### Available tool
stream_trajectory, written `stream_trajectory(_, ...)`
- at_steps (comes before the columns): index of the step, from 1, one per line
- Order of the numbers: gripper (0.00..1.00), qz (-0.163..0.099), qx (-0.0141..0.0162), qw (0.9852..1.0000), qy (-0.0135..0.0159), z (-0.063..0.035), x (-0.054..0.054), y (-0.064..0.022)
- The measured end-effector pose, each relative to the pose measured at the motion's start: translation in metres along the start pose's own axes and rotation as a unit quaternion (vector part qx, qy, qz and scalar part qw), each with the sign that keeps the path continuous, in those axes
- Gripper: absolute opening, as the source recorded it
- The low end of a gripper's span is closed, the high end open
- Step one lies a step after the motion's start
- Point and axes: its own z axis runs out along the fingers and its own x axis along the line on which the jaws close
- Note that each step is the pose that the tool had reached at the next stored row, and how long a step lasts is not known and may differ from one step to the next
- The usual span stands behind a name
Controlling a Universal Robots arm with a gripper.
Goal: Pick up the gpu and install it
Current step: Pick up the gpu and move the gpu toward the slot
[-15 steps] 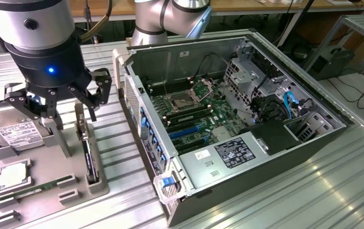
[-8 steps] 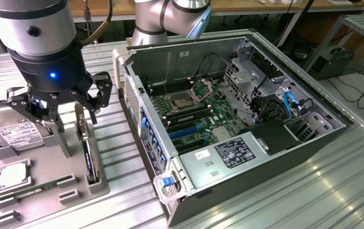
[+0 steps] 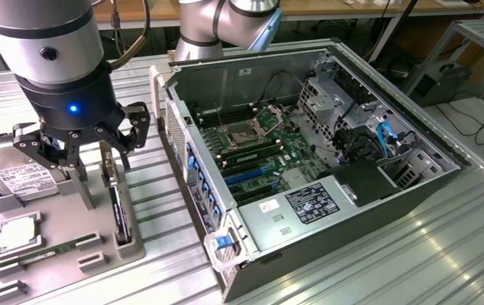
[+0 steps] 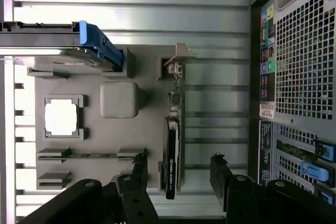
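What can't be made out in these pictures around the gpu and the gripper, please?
- Exterior view: the gripper covers one end of the gpu.
- Wrist view: the gpu is seen edge-on, so its faces and connector are hidden.
- Exterior view: the hard drive is partly behind the gripper.
- Wrist view: the case is cut off by the edge, its inside hidden.

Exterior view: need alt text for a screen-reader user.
The open claw hangs over the gpu, which stands on edge in a grey parts tray. On the exterior view's right, an open computer case lies on its side, motherboard exposed.
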Motion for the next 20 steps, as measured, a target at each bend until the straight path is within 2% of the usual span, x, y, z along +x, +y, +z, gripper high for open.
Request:
stream_trajectory(9,0.60,-0.001,0.0000,1.0000,0.0001,0.0095,0.000,-0.0026)
stream_trajectory(12,0.60,-0.001,0.0000,1.0000,0.0001,0.0172,0.001,-0.0030)
stream_trajectory(15,0.60,-0.001,0.0000,1.0000,0.0000,0.0208,0.001,-0.0032)
stream_trajectory(20,0.60,-0.001,0.0000,1.0000,-0.0039,0.0240,0.001,-0.0034)
